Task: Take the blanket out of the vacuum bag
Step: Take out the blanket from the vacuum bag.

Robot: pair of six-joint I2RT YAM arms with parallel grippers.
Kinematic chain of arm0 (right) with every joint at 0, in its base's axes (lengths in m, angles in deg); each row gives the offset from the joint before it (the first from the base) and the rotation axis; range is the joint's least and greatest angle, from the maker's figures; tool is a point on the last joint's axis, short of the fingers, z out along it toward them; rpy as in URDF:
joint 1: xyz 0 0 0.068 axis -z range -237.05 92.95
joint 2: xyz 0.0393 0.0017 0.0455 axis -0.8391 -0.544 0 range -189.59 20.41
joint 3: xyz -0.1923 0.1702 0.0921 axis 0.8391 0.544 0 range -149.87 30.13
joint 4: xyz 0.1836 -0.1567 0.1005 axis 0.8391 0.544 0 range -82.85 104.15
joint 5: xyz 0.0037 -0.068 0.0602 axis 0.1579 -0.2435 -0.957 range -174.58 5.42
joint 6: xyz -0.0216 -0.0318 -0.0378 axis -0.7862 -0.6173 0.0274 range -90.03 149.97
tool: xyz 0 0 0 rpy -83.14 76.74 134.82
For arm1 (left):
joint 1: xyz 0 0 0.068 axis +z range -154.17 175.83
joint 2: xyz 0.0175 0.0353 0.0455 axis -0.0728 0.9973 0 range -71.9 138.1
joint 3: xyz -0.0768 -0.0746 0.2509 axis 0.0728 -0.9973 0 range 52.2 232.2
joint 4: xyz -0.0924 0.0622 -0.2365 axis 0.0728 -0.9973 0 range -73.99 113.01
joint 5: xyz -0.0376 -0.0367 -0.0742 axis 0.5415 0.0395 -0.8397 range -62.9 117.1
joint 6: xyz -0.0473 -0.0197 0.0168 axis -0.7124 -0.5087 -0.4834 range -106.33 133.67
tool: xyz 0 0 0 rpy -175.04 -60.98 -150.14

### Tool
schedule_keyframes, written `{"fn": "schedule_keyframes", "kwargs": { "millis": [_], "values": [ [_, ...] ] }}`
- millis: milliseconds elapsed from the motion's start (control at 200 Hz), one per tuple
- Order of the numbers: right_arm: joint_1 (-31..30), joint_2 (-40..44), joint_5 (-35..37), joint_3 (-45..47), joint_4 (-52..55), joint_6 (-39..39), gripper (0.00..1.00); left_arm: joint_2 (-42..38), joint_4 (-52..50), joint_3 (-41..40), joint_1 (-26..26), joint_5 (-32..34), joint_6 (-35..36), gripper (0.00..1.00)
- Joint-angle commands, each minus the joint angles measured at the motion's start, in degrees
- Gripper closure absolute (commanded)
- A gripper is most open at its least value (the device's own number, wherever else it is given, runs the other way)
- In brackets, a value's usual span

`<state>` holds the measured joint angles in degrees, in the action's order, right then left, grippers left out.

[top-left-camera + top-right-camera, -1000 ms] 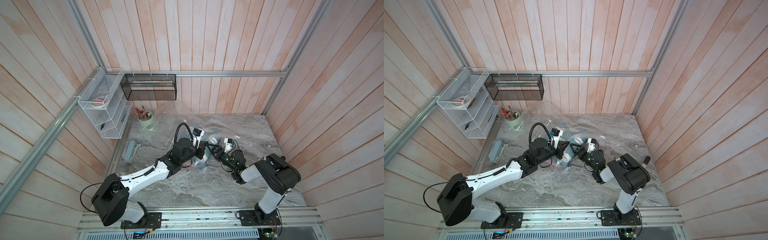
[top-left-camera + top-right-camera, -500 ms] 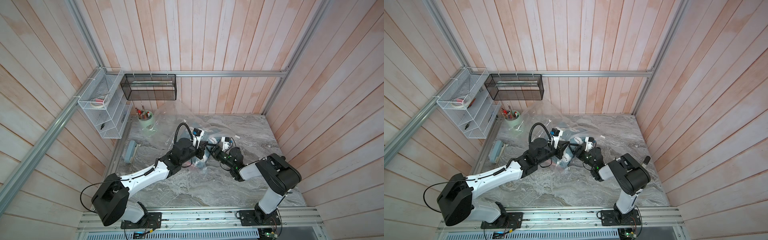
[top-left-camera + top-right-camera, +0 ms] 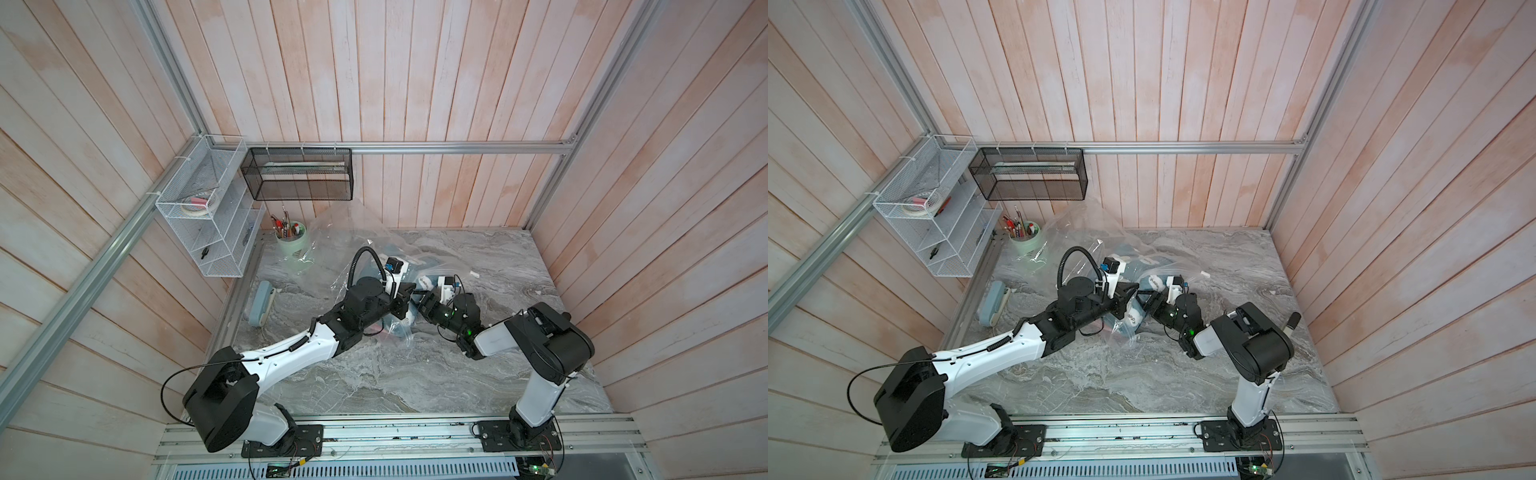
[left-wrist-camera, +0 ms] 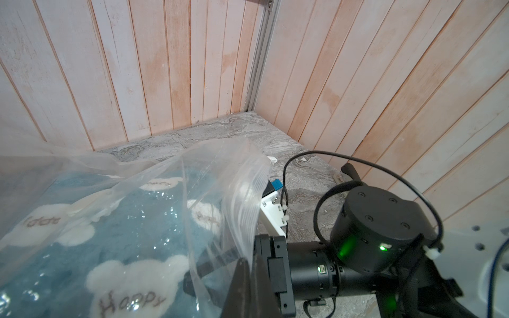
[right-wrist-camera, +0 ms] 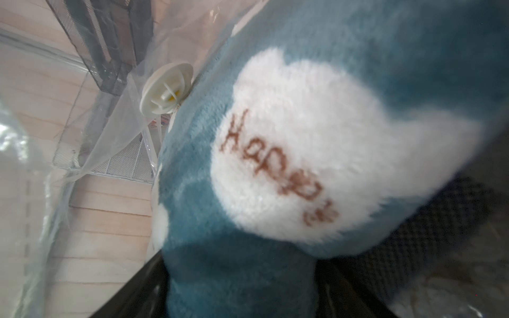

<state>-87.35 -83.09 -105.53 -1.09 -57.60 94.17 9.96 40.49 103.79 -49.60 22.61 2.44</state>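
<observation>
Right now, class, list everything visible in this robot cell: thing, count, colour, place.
vacuum bag: 1, clear, back-left half of table
blanket: 1, teal with white clouds, inside the bag
valve: 1, white, on the bag
small piece: 1, white, on the table right of the bag
pen cup: 1, pale green, table's back-left corner
pale blue object: 1, table's left edge, kind unclear
wire rack: 1, white, left wall
mesh basket: 1, black, back wall
table: 1, grey marble
left gripper: 1, black, shut on the bag's edge
right gripper: 1, black, jaws wide around a blanket fold
</observation>
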Motion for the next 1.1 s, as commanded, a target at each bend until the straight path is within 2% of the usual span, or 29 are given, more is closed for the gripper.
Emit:
{"fn": "schedule_keyframes", "kwargs": {
  "millis": [0, 165, 410, 590, 780, 935, 1020, 1095],
  "values": [
    [-0.9, -1.7, -1.7, -2.1, 5.2, -1.4, 0.17, -0.3, 1.2, -0.3, 0.1, -0.8, 0.9, 1.0],
    [-0.9, -2.7, -1.9, -1.7, 7.6, -0.5, 0.17, -0.3, 1.7, -0.9, 0.2, -1.3, 0.6, 1.0],
    [-0.8, -4.3, -2.5, 0.8, 3.2, 1.7, 0.17, 0.4, 2.1, -1.0, 0.2, -2.3, 0.4, 1.0],
    [-0.8, -8.0, -5.9, 0.5, -11.8, 5.7, 0.17, 0.2, 2.2, -0.6, 0.2, -2.1, 0.5, 1.0],
    [-0.8, -8.6, -7.6, -2.7, -15.5, 6.7, 0.19, -0.4, 1.4, -0.5, 0.1, -2.1, 1.0, 1.0],
    [-0.9, -6.3, -8.7, -4.0, -13.2, 5.7, 0.19, -1.7, 1.9, -1.8, 0.2, -1.7, 0.8, 1.0],
    [-0.9, -5.2, -8.7, -4.8, -9.9, 3.9, 0.25, -1.5, 2.1, -2.0, 0.2, -1.9, 0.8, 1.0],
    [-0.9, -5.2, -9.0, -6.1, -7.8, 2.8, 0.46, -1.8, 2.1, -2.1, 0.2, -2.1, 0.8, 1.0]
  ]
}}
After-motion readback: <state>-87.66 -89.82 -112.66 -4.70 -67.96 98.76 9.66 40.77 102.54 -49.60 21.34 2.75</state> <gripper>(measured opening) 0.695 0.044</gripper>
